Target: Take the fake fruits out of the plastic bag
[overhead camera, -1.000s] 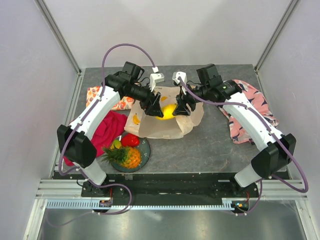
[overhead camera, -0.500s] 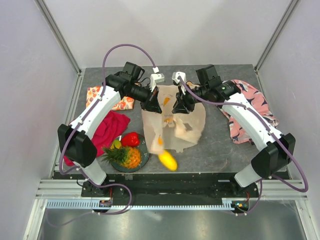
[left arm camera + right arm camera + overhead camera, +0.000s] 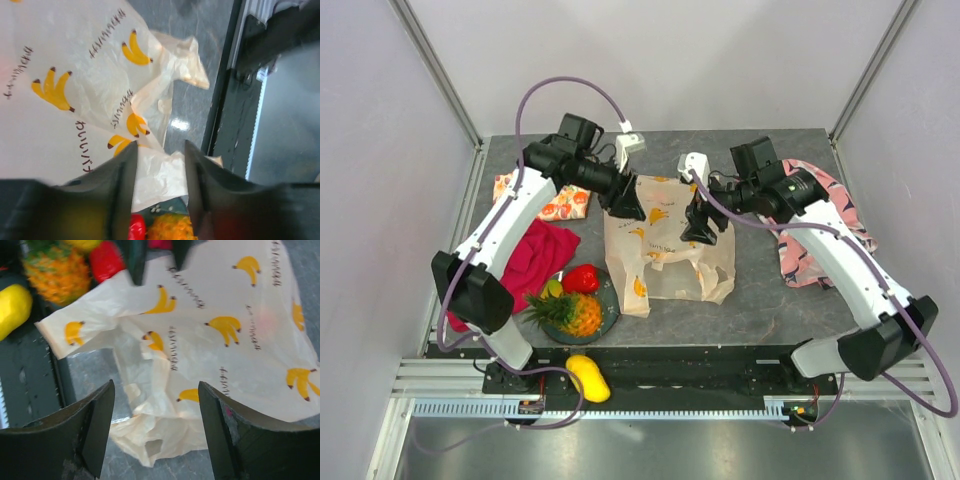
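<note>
The banana-printed plastic bag (image 3: 665,245) lies crumpled and flat on the table's middle. My left gripper (image 3: 625,205) hovers open over its upper left corner, and the bag (image 3: 75,75) shows below its fingers. My right gripper (image 3: 705,228) is wide open above the bag's right side (image 3: 215,330). The pineapple (image 3: 570,312) and red pepper (image 3: 582,279) sit on a dark plate (image 3: 610,300) at front left, with a small green-yellow fruit (image 3: 552,289) beside them. A yellow mango (image 3: 585,377) lies off the table on the front rail; it also shows in the right wrist view (image 3: 12,307).
An orange-fruit-printed cloth (image 3: 535,200) and a magenta cloth (image 3: 535,260) lie at the left. A pink patterned cloth (image 3: 815,230) lies under the right arm. The table's front edge and metal rail (image 3: 720,365) run just beyond the plate.
Both grippers held the bag up with the mango inside. The mango dropped out, rolled forward and off the front edge. The bag now lies on the table and both grippers are open.
</note>
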`<state>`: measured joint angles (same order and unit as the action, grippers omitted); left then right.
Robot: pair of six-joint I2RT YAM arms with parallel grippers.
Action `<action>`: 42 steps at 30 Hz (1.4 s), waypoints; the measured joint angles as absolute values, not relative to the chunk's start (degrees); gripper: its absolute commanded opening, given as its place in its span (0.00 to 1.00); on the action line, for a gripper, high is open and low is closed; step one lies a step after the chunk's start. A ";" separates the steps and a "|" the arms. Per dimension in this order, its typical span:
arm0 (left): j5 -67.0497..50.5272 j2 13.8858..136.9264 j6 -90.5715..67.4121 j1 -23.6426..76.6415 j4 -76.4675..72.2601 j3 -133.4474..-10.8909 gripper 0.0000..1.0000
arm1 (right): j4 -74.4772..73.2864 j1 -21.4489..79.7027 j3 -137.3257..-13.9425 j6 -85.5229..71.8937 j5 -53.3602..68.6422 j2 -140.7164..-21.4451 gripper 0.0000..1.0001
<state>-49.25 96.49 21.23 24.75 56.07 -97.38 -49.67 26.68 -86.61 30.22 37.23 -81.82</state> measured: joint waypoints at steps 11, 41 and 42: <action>-44.07 90.70 12.43 11.05 51.88 -104.71 0.86 | -53.08 30.35 -84.23 26.28 42.44 -83.53 0.80; -32.93 63.07 5.80 -2.96 50.85 -85.71 0.88 | -36.40 75.81 -77.38 3.22 19.86 -104.79 0.98; -32.91 62.65 5.82 -3.29 50.87 -85.71 0.88 | -35.53 77.45 -77.41 1.30 18.35 -105.58 0.98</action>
<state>-32.91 62.65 5.82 -3.29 50.87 -85.71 -35.53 77.45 -77.41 1.30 18.35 -105.58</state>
